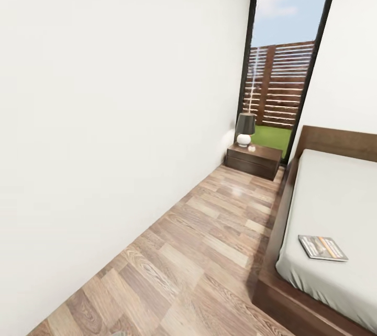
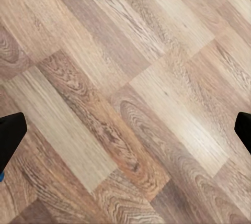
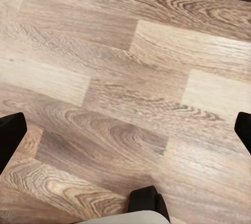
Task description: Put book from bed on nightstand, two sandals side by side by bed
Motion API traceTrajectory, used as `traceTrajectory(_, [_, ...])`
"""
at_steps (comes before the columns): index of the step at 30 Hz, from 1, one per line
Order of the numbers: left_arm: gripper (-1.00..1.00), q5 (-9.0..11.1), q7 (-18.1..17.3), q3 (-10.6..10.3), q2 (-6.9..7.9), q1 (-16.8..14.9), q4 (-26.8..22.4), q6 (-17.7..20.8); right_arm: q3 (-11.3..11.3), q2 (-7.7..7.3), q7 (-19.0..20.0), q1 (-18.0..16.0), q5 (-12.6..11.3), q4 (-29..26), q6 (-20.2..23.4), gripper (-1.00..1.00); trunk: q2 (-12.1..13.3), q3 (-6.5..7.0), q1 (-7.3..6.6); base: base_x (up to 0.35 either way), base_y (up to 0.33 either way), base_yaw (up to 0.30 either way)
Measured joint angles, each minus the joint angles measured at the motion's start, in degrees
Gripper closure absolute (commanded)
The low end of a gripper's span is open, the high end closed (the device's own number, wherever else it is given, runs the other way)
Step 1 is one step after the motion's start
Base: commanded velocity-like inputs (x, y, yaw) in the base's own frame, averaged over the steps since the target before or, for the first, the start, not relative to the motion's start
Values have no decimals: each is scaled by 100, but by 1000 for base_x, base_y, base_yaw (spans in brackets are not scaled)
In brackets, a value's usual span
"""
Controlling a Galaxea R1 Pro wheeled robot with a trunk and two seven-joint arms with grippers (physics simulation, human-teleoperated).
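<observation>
Book [image 1: 322,248] lies on the bed [image 1: 335,205] nearer than a nightstand [image 1: 253,160]; both end effectors [image 2: 125,130] [image 3: 125,130] gape wide, empty, over plank floor [image 1: 193,252]

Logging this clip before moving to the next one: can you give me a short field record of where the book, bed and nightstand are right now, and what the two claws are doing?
setting: narrow strip of wood floor between a white wall and the bed
book: lying flat on the mattress, near the bed's edge
nightstand: at the far end by the tall window, left of the headboard
on nightstand: a dark-shaded lamp
left claw: open, empty, over bare floor
right claw: open, empty, over bare floor
book moved yet: no
</observation>
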Motion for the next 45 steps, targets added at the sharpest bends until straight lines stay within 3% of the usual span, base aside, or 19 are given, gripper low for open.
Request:
traceTrajectory(26, [-100,0,1,0,0,1,-1,0,2,1,-2,0,1,0,1,-100,0,0,0,0,0,212])
traceTrajectory(45, [-100,0,0,0,0,0,0,0,1,1,1,0,0,0,-8,-100,0,0,0,0,0,24])
